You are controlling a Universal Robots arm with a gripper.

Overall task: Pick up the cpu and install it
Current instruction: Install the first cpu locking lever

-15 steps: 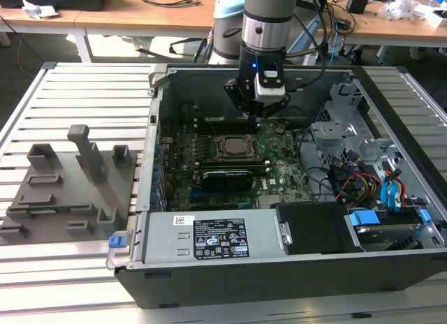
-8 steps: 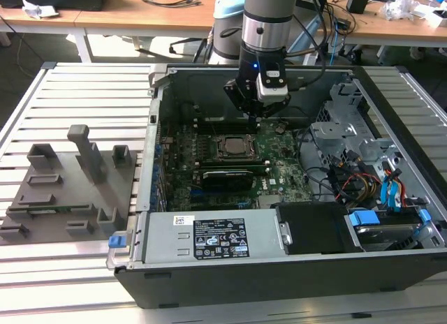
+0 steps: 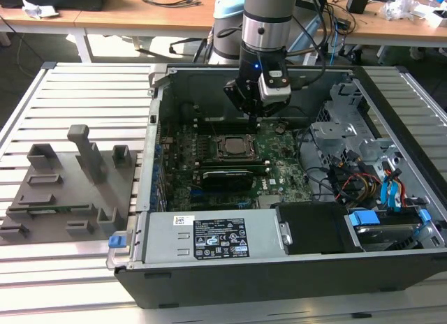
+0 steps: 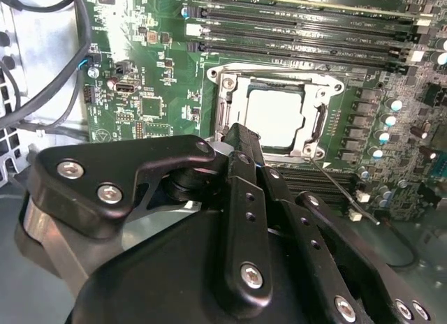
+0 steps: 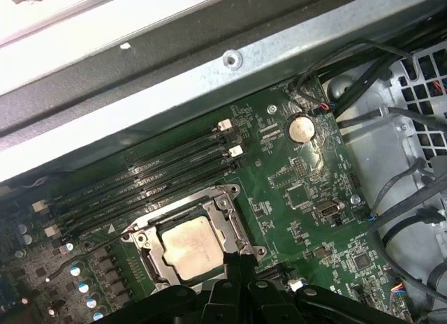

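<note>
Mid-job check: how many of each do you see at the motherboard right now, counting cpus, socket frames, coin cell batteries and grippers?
cpu: 1
socket frame: 1
coin cell battery: 1
gripper: 1
Total: 4

Silver-grey arm [image 3: 265, 20] with a black wrist, black linked jaws studded with silver screws
</note>
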